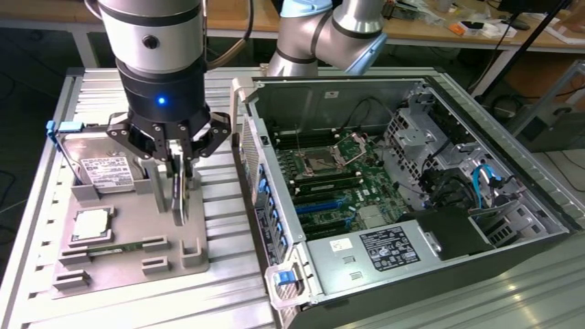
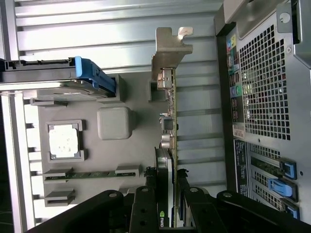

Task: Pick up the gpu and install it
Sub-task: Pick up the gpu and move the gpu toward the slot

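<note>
Narrowed jaws are pinching the gpu [image 1: 180, 195] by its long upper edge, one side on each face, at the left-centre of the exterior view. The thin card is standing edge-on over the grey tray [image 1: 119, 271], its silver bracket [image 2: 170, 48] at the end away from the grip. Whether its lower edge is clear of the tray cannot be told. The card is looking light and stiff but fragile, with bare components along the board, so the plain edge and the bracket are seeming the safest holds. A hard drive [image 1: 105, 171], a processor [image 1: 92, 225] and a memory stick [image 1: 119, 248] are lying in the tray on the slatted counter [image 1: 229, 295]. The open computer case [image 1: 338, 103] is standing at the exterior view's right.
</note>
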Available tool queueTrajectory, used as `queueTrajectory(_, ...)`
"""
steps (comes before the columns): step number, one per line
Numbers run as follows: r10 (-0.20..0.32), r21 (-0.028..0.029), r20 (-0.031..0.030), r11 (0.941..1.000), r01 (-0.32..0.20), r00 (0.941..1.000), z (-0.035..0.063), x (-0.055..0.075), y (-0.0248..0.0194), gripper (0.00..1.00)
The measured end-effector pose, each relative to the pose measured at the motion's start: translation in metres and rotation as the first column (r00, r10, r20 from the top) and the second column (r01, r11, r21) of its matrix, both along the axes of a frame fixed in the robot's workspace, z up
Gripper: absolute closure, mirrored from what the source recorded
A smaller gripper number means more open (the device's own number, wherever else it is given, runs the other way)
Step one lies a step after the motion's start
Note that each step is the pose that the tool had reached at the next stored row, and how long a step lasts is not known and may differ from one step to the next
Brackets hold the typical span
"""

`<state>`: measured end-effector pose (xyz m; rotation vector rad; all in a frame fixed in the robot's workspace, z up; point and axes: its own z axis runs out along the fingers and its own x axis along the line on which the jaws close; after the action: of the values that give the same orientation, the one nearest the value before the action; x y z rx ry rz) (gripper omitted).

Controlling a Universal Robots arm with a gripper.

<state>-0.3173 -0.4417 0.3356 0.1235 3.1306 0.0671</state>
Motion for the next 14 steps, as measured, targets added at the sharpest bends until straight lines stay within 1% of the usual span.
queueTrajectory(14,-0.001,-0.0001,-0.0002,1.0000,0.001,1.0000,0.0067,0.0000,0.0000,0.73)
